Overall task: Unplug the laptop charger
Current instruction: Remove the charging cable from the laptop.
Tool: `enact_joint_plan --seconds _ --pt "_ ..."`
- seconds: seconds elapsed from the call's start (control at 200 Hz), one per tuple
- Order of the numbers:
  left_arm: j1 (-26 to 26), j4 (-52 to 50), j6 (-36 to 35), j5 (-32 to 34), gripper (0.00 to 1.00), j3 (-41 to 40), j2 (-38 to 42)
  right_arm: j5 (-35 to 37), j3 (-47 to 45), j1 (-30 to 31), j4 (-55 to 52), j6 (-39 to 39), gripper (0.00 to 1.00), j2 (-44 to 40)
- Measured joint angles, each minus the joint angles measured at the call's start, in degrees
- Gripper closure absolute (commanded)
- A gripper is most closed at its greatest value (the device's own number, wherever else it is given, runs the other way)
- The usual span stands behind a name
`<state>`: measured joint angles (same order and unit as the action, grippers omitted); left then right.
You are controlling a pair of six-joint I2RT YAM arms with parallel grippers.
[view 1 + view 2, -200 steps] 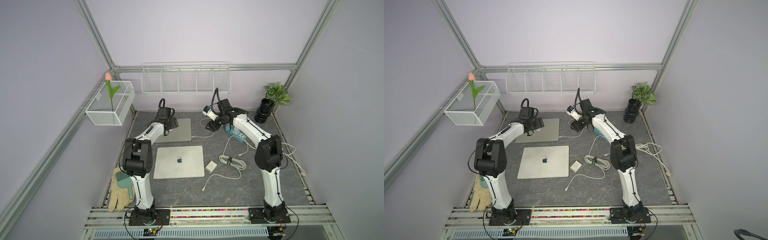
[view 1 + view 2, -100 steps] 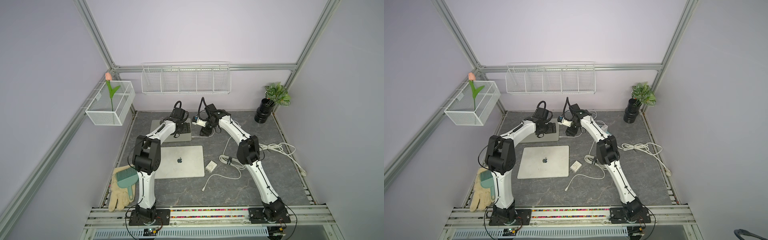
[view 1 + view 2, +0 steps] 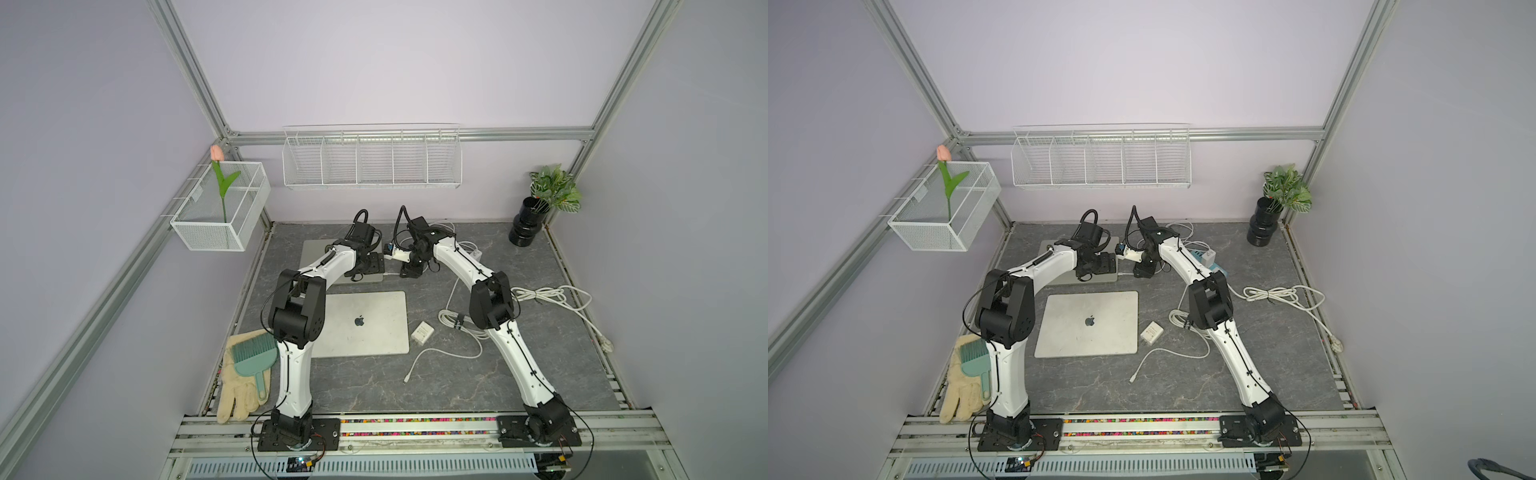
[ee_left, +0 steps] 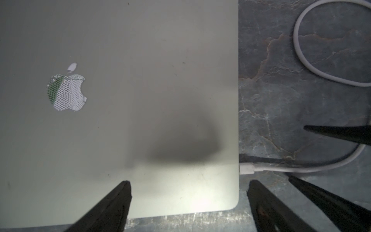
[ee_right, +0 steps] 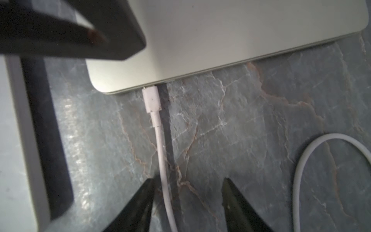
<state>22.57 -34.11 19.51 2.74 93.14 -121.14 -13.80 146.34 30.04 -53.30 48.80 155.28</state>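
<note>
The right arm [image 3: 457,262] swings in from the right side to the upper middle of the frame, by the white cable [image 5: 160,144] at the far laptop [image 3: 311,257]. The right fingers [image 5: 140,204] move closer together. The left fingers [image 4: 112,206] slide right along the laptop.

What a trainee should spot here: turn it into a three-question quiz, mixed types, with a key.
1. True or false: the white plug is already out of the far laptop.
2. The right gripper and the cable: how do the jaws stand? A shut on it; B open, one each side; C far from it.
3. Fill in: the left gripper hangs open over the far laptop's ____.
Key: 1 false; 2 B; 3 corner.
</note>
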Motion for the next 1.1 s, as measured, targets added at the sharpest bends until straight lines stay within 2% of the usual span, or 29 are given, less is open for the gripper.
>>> enact_joint_plan --seconds 0.11,0.36,0.58,0.92,1.1 --pt "0.0 0.0 0.2 0.2 0.07 0.0 -1.1 -0.7 0.1 -0.2 -0.1 1.0 0.81 0.2" --pt "1.2 -0.5 0.2 2.9 0.06 2.2 -3.4 -5.6 0.1 -1.7 -0.2 1.7 0.90 0.3" --pt "1.9 0.3 0.3 3.7 0.06 4.2 -5.1 -10.5 -5.5 -3.0 1.8 2.2 0.92 -1.7" --pt "2.2 1.3 0.4 5.6 0.07 5.3 -6.3 -10.0 -18.9 -5.5 5.6 2.2 0.93 -9.2" --pt "2.2 2.6 0.4 6.0 0.07 4.7 -6.1 -9.8 -23.8 -6.1 8.1 1.0 0.89 -12.2"
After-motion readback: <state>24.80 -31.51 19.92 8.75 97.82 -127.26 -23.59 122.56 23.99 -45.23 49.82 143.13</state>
